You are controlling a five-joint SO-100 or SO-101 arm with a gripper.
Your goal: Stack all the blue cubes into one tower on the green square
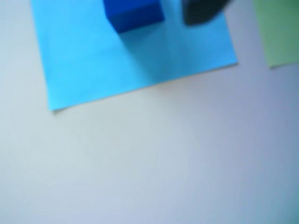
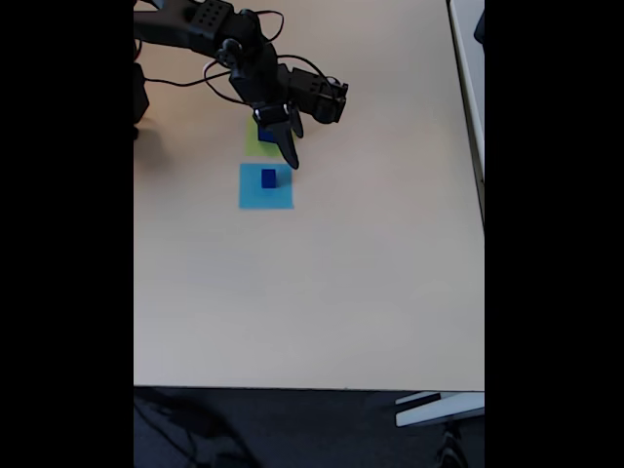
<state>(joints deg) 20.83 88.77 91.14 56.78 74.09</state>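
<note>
Where the fixed view looks down on the pale bench [image 2: 322, 283], we find a small navy-blue cube [image 2: 269, 177] sitting on the light-blue paper square [image 2: 265, 195], toward that square's far edge and about midway across it. The cube looks solid and dark, with sharp edges; in the wrist view it appears blurred at the top of the frame [image 1: 134, 14], its faces a deep saturated blue against the paler sheet [image 1: 117, 65]. The green square [image 2: 255, 144] lies just beyond the light-blue one, toward the bench's far edge, and is largely covered by the arm; in the wrist view we see a strip of it at the right edge [image 1: 280, 32], apart from the blue sheet. A second dark blue patch shows at the tool over the green square, but we cannot tell what it is.

The black arm [image 2: 210, 29] reaches in from the bench's far left corner, bent down at the wrist, with the tool [image 2: 287, 146] pointing toward the light-blue square. Its tips hang well above the bench, higher than the cube. Its fingers are apart.
</note>
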